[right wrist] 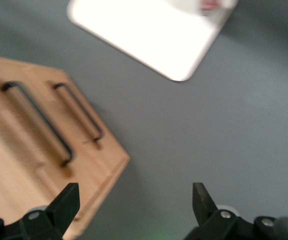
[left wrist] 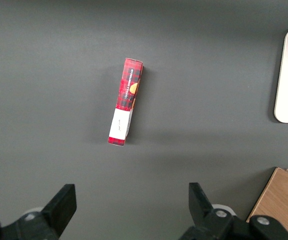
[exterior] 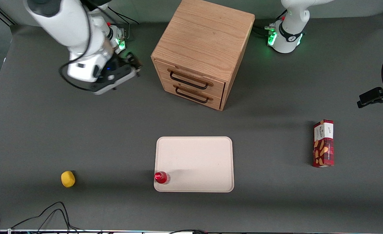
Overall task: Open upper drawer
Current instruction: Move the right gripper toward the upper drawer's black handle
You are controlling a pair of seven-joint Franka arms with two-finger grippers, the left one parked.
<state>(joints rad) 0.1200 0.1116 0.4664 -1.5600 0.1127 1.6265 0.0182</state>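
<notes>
my gripper (exterior: 134,66): hanging above the bare mat beside the cabinet, toward the working arm's end; fingers (right wrist: 66,202) spread wide, nothing between them
upper drawer (exterior: 191,78): shut, flush in the cabinet front, directly above the lower drawer (exterior: 191,94)
handle (right wrist: 36,120): black bar, long axis level along the drawer front; face points toward the front camera, skewed toward my end
cabinet (exterior: 204,39): farther from the front camera than the tray (exterior: 194,152)
open room: bare mat in front of the drawers, up to the tray edge
others: red cap bottle (exterior: 161,177) on the tray corner; yellow ball (exterior: 68,179); red box (exterior: 323,143) toward the parked arm's end
</notes>
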